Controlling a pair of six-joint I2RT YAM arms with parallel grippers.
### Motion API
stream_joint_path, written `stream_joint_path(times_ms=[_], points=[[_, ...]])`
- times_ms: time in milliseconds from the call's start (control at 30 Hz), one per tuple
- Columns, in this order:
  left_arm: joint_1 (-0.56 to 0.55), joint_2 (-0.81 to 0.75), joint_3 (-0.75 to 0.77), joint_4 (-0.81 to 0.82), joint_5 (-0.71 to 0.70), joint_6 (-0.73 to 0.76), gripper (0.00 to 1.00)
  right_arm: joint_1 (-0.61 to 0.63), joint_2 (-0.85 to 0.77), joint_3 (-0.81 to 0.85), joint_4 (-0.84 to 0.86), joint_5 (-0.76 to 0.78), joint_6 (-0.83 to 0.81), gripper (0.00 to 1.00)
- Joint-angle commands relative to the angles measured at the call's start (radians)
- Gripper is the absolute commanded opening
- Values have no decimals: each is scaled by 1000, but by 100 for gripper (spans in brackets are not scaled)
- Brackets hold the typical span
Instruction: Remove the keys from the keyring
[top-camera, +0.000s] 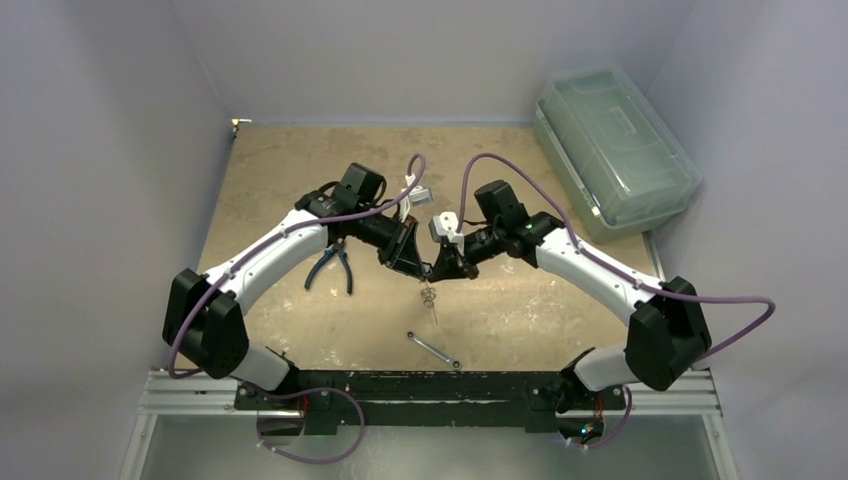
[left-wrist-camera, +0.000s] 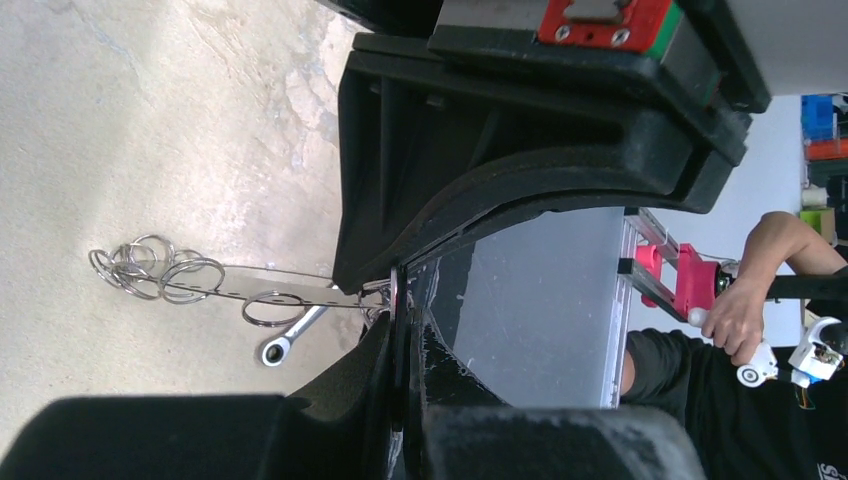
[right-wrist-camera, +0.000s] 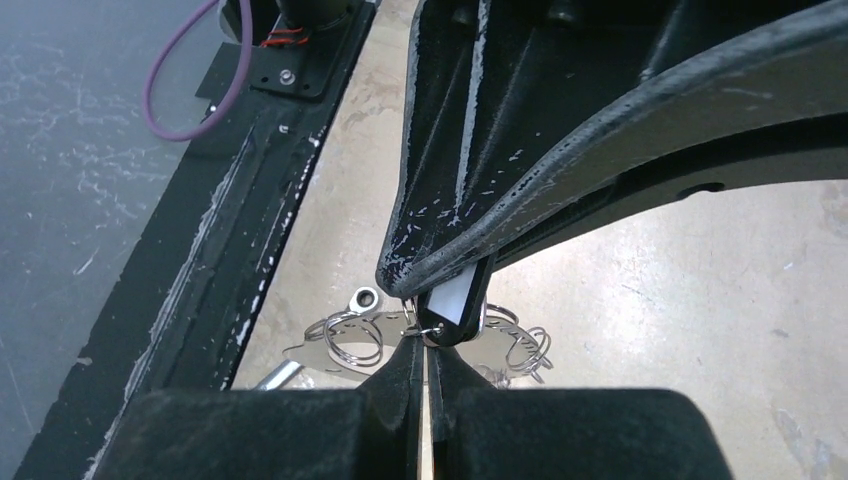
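Hanging just below the two sets of fingertips, the keys (top-camera: 429, 298) dangle as a small silvery bunch of wire rings and flat blades above the middle of the table (top-camera: 300, 170), not resting on it as far as the top view tells. The keyring (right-wrist-camera: 455, 298), a white tab with a dark rim, pokes out from the tips of the left gripper (left-wrist-camera: 397, 330), whose fingers are clenched on it. In the left wrist view it appears only as a thin edge in the seam. Directly beneath it the right gripper (right-wrist-camera: 422, 350) has its fingers pressed flat together, nipping a small wire ring (right-wrist-camera: 424, 330) that links to the tab. Both arms bow outward from their bases at the near edge, elbows wide to either side, forearms reaching inward so the grippers meet tip to tip, each tilted downward. The pliers (top-camera: 330, 265) lie just left of the left gripper, a wrench (top-camera: 433, 349) lies nearer than the keys, and a clear plastic box (top-camera: 612, 150) sits at the far right.
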Motion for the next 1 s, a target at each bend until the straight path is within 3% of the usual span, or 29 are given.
stream_joint_path(times_ms=[0, 400, 967], points=[[-3, -54, -9, -22, 63, -30, 0, 36, -3, 44, -24, 42, -94, 0], [28, -75, -46, 32, 72, -109, 0, 62, -20, 48, -62, 39, -136, 0], [67, -146, -108, 45, 87, -100, 0, 61, -28, 27, -72, 28, -159, 0]])
